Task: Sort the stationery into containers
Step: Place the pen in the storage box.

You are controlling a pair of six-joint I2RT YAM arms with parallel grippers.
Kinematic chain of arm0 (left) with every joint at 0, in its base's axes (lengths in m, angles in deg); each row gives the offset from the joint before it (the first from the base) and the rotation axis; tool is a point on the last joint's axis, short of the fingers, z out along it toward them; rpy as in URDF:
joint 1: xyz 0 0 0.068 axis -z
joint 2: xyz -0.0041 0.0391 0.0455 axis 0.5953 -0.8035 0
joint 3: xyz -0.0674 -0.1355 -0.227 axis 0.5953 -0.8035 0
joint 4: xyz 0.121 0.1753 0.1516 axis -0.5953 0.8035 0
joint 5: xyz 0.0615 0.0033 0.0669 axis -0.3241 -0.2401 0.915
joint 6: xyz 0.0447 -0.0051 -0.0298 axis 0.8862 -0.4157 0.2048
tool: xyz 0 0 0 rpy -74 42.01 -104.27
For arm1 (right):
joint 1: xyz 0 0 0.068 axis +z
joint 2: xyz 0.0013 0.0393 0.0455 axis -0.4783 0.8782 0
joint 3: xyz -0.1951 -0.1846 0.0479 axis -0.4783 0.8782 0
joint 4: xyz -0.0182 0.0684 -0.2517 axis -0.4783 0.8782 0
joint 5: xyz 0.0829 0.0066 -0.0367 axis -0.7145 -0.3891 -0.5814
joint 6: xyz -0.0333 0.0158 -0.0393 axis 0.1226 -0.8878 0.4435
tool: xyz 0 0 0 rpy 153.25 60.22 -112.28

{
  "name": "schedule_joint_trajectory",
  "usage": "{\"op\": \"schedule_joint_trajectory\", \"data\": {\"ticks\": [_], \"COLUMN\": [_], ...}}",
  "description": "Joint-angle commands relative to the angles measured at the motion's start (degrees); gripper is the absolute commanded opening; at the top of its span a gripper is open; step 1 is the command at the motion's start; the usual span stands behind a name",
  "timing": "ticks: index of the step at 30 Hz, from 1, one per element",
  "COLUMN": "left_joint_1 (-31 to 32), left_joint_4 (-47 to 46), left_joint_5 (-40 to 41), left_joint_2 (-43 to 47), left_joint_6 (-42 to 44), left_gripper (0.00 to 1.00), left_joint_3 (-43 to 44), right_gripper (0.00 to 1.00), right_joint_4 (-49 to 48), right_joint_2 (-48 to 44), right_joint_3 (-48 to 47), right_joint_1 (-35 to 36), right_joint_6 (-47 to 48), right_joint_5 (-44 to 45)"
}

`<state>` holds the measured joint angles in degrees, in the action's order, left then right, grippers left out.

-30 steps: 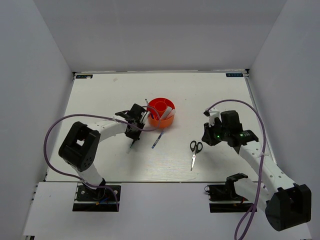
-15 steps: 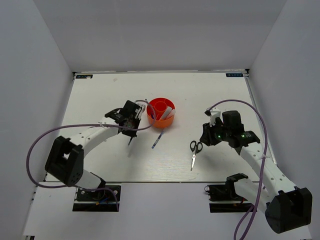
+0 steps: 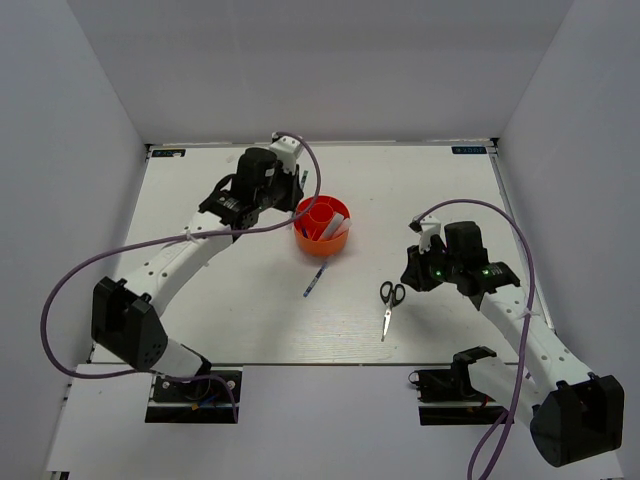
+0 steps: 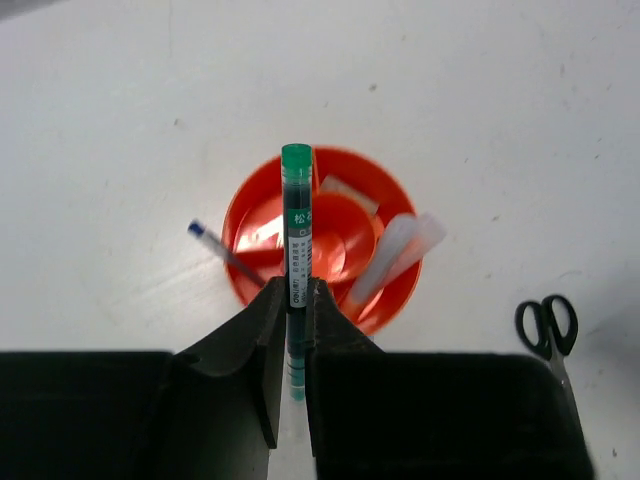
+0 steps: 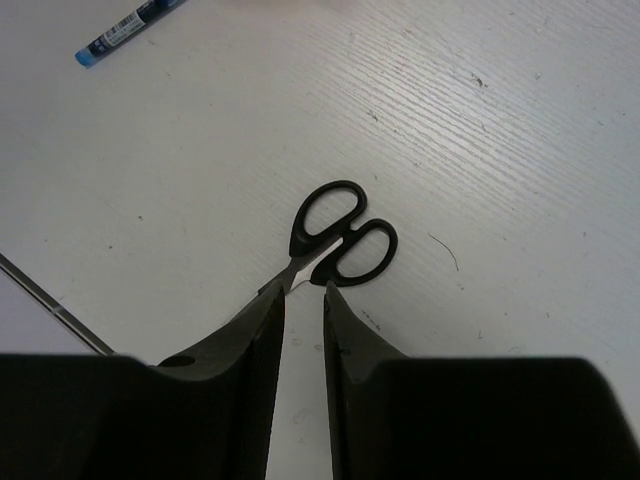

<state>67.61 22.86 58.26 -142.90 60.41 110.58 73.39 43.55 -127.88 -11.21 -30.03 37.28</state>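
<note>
Left jaws now above organizer (image 4: 385, 195), tight on green-capped pen (image 4: 296, 230); right jaws narrow over scissors (image 5: 335, 240); white table (image 3: 450, 180).

The left arm (image 3: 190, 255) and right arm (image 3: 522, 322) look like the same build: white tube links, chunky black joint housings, each bolted to a black mounting plate (image 3: 195, 385). A purple cable (image 3: 60, 300) loops loose from each plate up to the wrist. Two tiny green lights (image 3: 437, 270) glow farthest from the right plate. The left hand (image 4: 295, 290) and right hand (image 5: 302, 295) have flat matte-black fingers (image 4: 250, 360).

Marker tubes (image 4: 395, 258) and pen (image 4: 222, 252) inside organizer (image 4: 385, 195)
</note>
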Motion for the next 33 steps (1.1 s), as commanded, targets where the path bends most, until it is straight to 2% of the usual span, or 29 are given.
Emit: {"op": "schedule_joint_trajectory", "data": {"ticks": [1,4,7,9,20,33], "left_joint_1": [-1.01,-2.33,-2.68,-3.21,-5.14,-4.62], "left_joint_4": [-11.24,-13.44,-23.61,-25.75,-28.04,-29.80], "left_joint_5": [-5.35,-8.94,-9.39,-9.49,-10.98,-12.39], "left_joint_2": [-3.48,-8.75,-11.47,-12.53,-21.58,-23.62], "left_joint_6": [2.06,1.27,1.27,0.05,-0.93,-1.90], "left_gripper": [0.00,0.00,0.00,0.00,0.00,0.00], "left_joint_3": [2.97,7.63,6.06,6.49,8.78,5.18], "right_gripper": [0.26,0.24,0.24,0.24,0.24,0.24], "right_joint_4": [-2.48,-2.57,-3.01,-3.09,-3.18,-3.27], "right_joint_2": [0.32,0.23,0.23,0.49,0.85,0.85], "right_joint_3": [0.66,0.84,1.28,1.45,1.63,1.63], "right_joint_1": [-0.14,-0.23,-0.31,-0.31,-0.58,-0.93], "right_joint_6": [0.37,0.37,0.54,0.54,0.81,0.89], "right_joint_5": [-0.80,-0.88,-0.53,-0.53,-1.32,-0.97]}}
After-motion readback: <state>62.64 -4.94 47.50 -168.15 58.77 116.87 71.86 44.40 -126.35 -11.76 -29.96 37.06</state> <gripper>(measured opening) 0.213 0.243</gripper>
